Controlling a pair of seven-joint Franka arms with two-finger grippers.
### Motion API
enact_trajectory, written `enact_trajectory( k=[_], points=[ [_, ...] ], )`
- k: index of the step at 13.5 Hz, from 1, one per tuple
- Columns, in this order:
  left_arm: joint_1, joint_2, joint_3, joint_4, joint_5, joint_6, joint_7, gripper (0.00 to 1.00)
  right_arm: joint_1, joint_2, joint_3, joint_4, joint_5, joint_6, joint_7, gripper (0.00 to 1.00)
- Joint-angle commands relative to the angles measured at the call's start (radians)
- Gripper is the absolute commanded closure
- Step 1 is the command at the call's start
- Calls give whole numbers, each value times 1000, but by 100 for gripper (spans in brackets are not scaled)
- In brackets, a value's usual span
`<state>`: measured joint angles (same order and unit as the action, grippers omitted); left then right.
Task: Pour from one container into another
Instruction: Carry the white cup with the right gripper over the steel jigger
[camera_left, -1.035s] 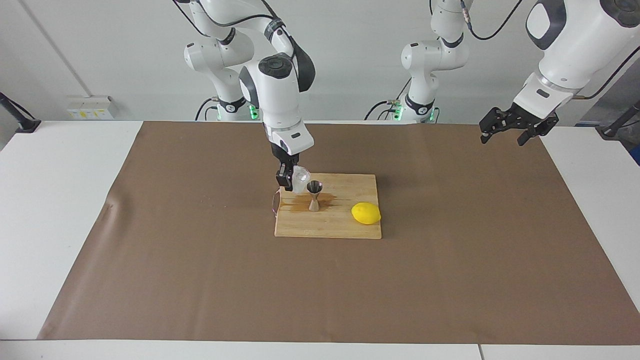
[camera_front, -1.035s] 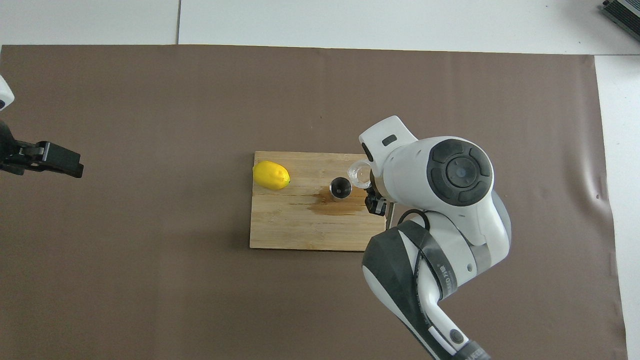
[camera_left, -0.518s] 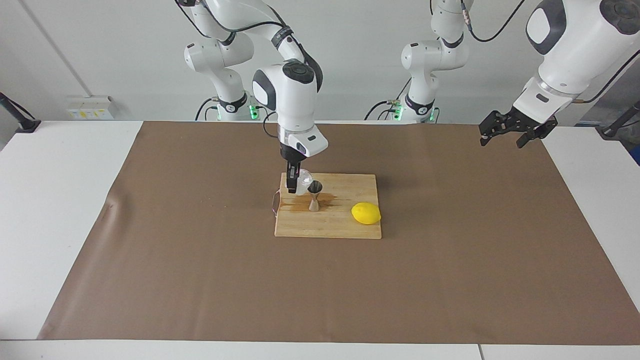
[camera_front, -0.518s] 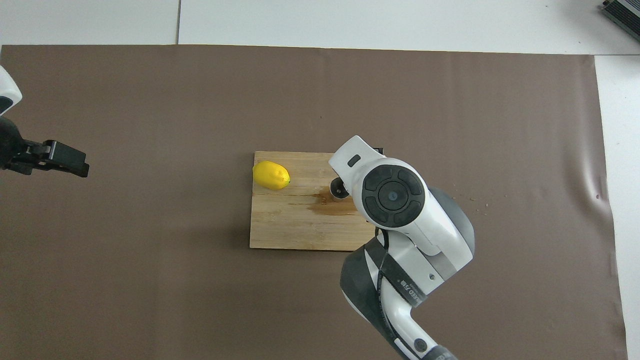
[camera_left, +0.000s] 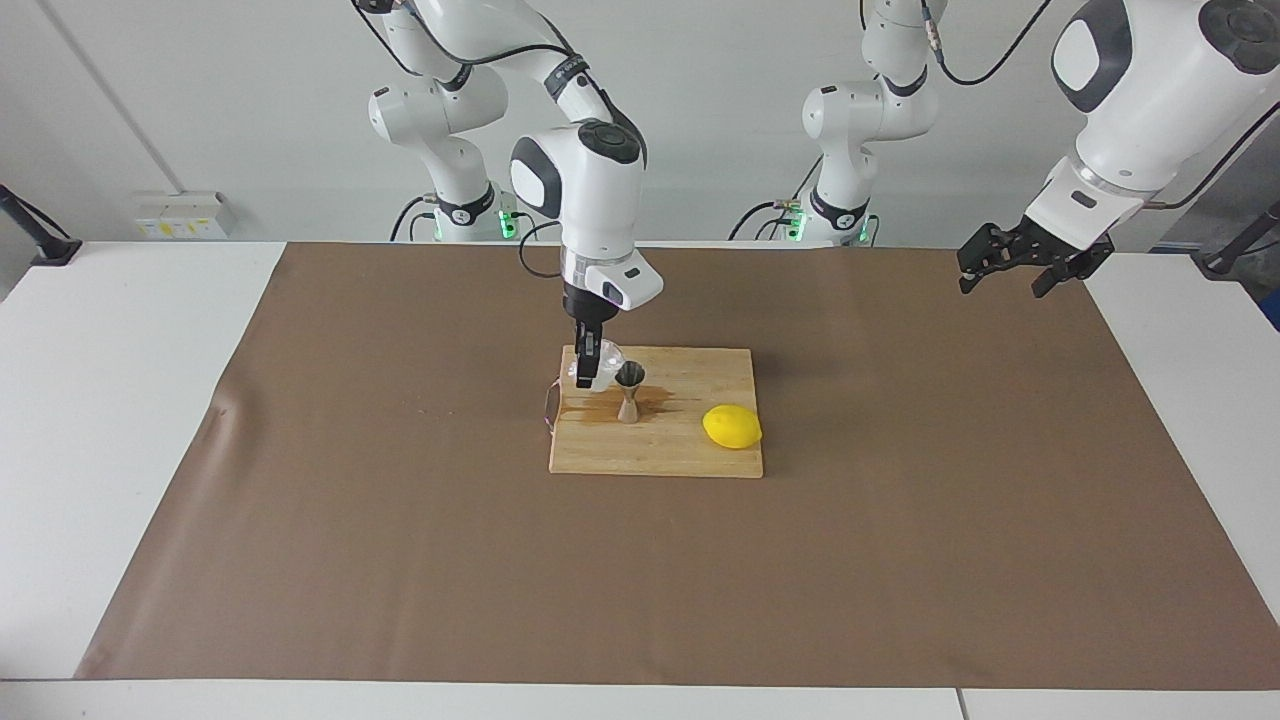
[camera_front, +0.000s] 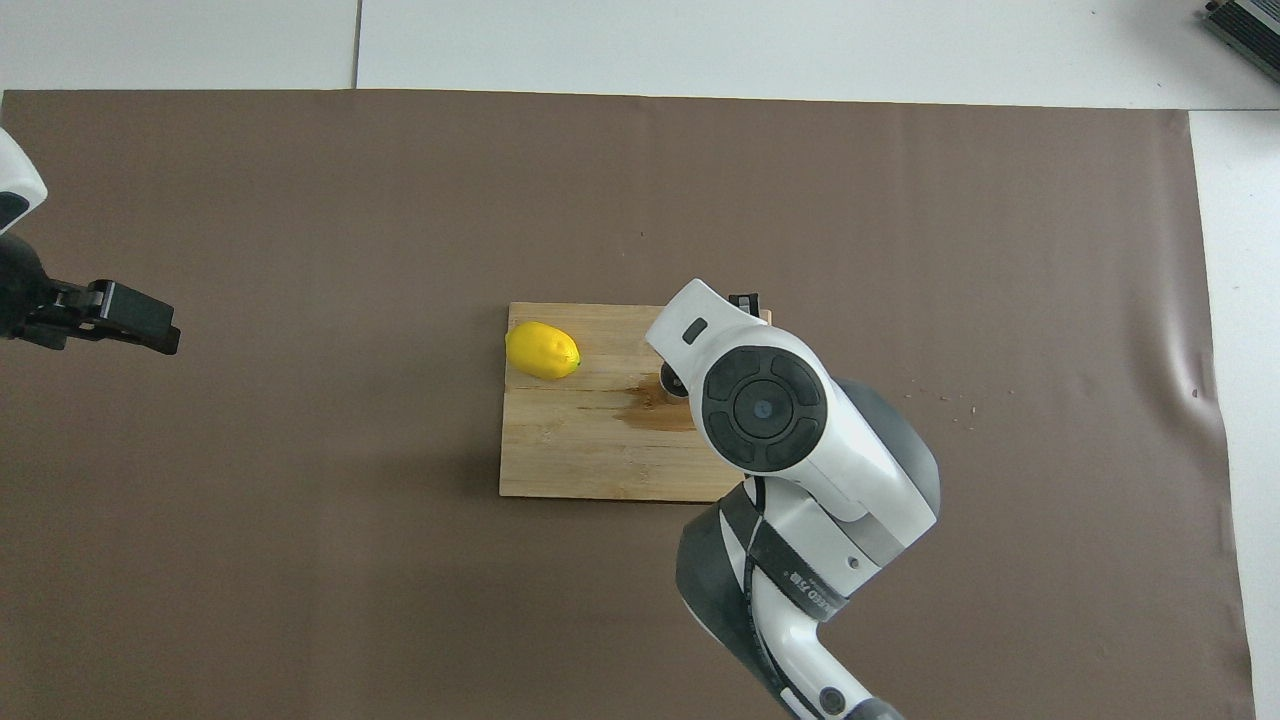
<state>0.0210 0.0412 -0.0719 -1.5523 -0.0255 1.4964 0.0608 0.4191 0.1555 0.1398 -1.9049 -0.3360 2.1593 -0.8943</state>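
The clear glass tumbler hangs low over the wooden cutting board, with my right gripper shut on it from above. It sits close beside the steel jigger, toward the right arm's end of the table. I cannot tell whether its base touches the board. The jigger stands upright on the board. In the overhead view my right arm's wrist hides the tumbler, and only an edge of the jigger shows. My left gripper waits open above the mat near the left arm's end.
A yellow lemon lies on the board toward the left arm's end. A brown wet stain spreads around the jigger's foot. A brown mat covers the table under the board.
My right wrist has turned upright over the board. The tumbler went from nearly upright beside the jigger to tipped at its mouth. The left gripper barely shifted.
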Motion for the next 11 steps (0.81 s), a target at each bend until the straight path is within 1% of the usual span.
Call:
enact_trajectory(
  k=[1,8,11],
  points=[
    [7,-1,0,-3,-13,5,16,0,7,15,6,24,-63,-1,-14,74],
    [-7,-3,-2,-5,-5,4,44,0,9,22,6,21,-153,24,-21,74],
    [-6,-4,-3,0,-1,4,44,0,29,29,6,18,-211,25,-20,74]
  ],
)
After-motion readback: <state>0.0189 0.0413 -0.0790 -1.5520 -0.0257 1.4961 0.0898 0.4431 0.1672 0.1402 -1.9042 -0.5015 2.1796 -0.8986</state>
